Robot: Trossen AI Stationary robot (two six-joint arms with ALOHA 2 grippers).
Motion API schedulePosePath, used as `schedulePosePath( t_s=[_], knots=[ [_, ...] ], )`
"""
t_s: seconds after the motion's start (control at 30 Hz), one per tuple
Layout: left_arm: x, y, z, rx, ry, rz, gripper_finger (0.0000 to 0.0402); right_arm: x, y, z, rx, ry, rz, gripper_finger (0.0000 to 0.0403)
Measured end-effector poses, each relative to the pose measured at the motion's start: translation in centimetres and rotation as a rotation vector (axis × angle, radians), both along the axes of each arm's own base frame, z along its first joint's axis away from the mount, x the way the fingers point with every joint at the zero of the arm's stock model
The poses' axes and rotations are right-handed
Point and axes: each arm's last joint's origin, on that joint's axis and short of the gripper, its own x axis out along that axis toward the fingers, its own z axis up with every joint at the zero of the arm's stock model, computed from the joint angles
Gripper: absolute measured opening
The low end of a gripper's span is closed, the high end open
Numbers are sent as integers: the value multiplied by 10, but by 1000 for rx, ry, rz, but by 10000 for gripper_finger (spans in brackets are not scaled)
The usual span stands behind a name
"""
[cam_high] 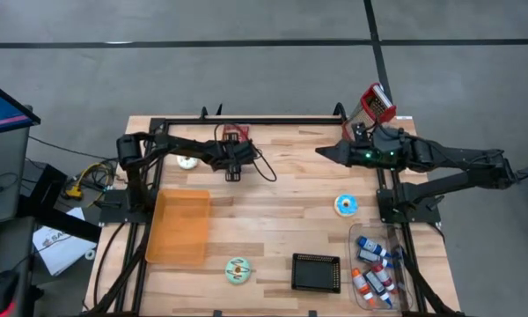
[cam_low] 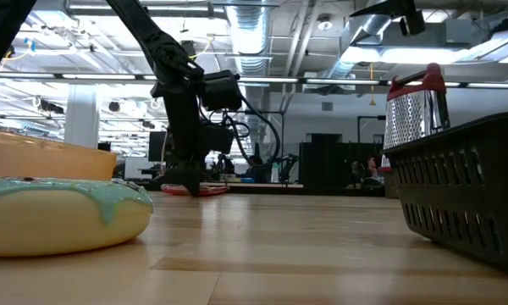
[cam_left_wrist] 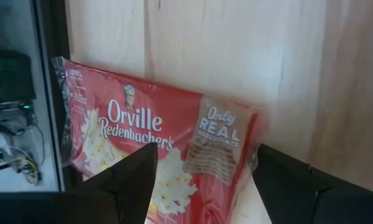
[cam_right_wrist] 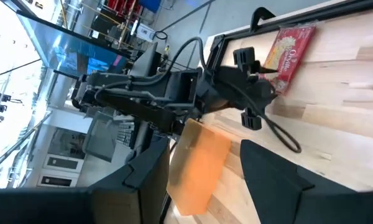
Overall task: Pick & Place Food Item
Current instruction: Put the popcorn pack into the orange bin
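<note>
A red Orville Redenbacher's popcorn bag (cam_left_wrist: 155, 134) lies flat on the wooden table by its far edge, also seen in the high view (cam_high: 235, 132) and the low view (cam_low: 199, 190). My left gripper (cam_left_wrist: 202, 180) (cam_high: 234, 143) is low over the bag's near end and open, one finger on each side of the bag. I cannot tell whether the fingers touch it. My right gripper (cam_right_wrist: 202, 180) (cam_high: 322, 151) is open and holds nothing, raised above the table's far right part.
An orange bin (cam_high: 178, 227) sits at the left. Donuts lie about: white (cam_high: 187, 162), blue-iced (cam_high: 346, 205), green-iced (cam_high: 238, 270). A black basket (cam_high: 316, 272) and a clear tray of bottles (cam_high: 378, 264) are near the front right. A red-topped grater (cam_high: 376, 101) stands at the far right.
</note>
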Motion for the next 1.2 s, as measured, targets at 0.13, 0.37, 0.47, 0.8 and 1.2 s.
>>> schedulePosePath(
  t_s=[0.13,0.37,0.47,0.8,1.2],
  knots=[
    [-1,4,0,-40,-15,-2,240,0,1,0,6,-2,1,189],
    [-2,4,-2,-88,-23,-19,187,0,1,0,15,-5,-2,189],
    [-2,4,-3,-112,-33,-19,129,0,1,0,15,-6,-1,189],
    [-4,-6,12,-194,-120,1,2,0,10,1,19,-17,5,189],
    [-51,-57,137,-366,-527,25,0,1,21,8,-6,-89,13,189]
  ],
)
